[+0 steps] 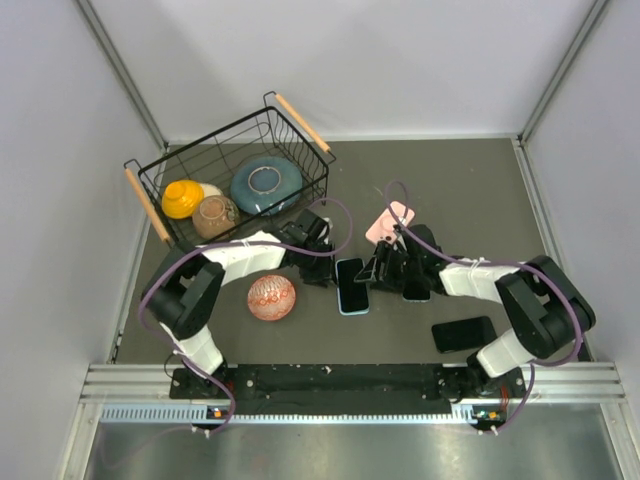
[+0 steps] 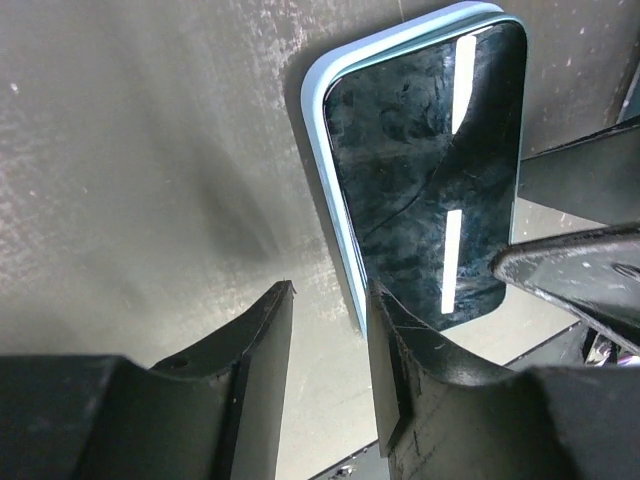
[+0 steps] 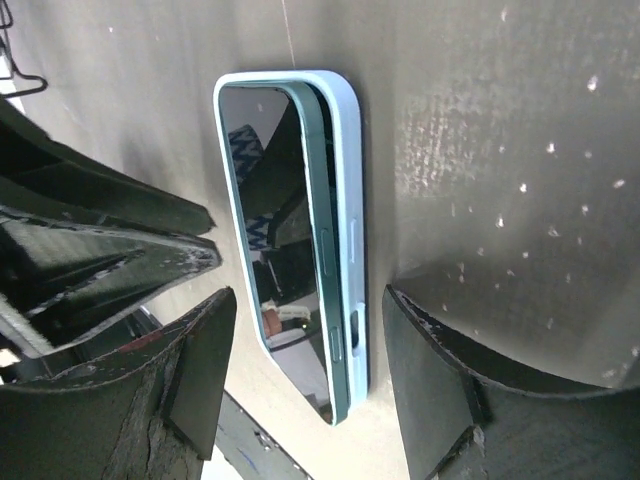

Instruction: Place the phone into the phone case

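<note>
Phone (image 2: 430,180) between your left gripper (image 2: 330,300) and right gripper (image 3: 310,300), both jaws apart, holding nothing; lies screen-up in pale blue case (image 2: 318,120) on table (image 2: 150,150). Insertion looks nearly done; one long edge seems proud, likely needs pressing.

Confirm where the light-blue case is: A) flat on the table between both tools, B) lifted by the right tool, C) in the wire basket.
A: the light-blue case lies on the table, with the left tool and right tool open on either side, neither gripping it.
</note>
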You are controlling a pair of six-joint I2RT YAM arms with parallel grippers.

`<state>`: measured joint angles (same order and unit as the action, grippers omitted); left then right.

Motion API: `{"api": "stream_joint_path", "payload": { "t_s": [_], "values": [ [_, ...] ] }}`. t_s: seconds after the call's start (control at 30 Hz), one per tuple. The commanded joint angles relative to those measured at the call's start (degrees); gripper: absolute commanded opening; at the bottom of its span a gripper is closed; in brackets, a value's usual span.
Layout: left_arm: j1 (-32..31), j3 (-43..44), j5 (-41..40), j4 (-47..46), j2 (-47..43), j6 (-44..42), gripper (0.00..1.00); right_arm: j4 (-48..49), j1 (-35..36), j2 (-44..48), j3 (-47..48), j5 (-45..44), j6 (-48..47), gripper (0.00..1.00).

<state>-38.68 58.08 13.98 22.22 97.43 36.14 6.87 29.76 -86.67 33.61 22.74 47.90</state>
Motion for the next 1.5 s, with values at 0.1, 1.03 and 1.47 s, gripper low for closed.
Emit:
{"api": "stream_joint_path", "payload": {
  "t_s": [0.1, 1.03, 1.47],
  "values": [
    [0.27, 0.8, 2.99, -4.64, 3.38, 0.07, 0.42, 12.8, 0.21, -2.8, -4.51, 2.39, 3.95, 0.61],
    [1.41, -6.76, 13.18, -10.7, -0.13, 1.65, 0.33, 71.43, -0.14, -15.8, -16.37, 11.62, 27.95, 0.44],
    [1.85, -7.46, 13.09, -10.88, -0.48, 1.83, 0.34, 78.55, -0.14, -18.8, -17.43, 11.54, 29.27, 0.08]
  ]
}}
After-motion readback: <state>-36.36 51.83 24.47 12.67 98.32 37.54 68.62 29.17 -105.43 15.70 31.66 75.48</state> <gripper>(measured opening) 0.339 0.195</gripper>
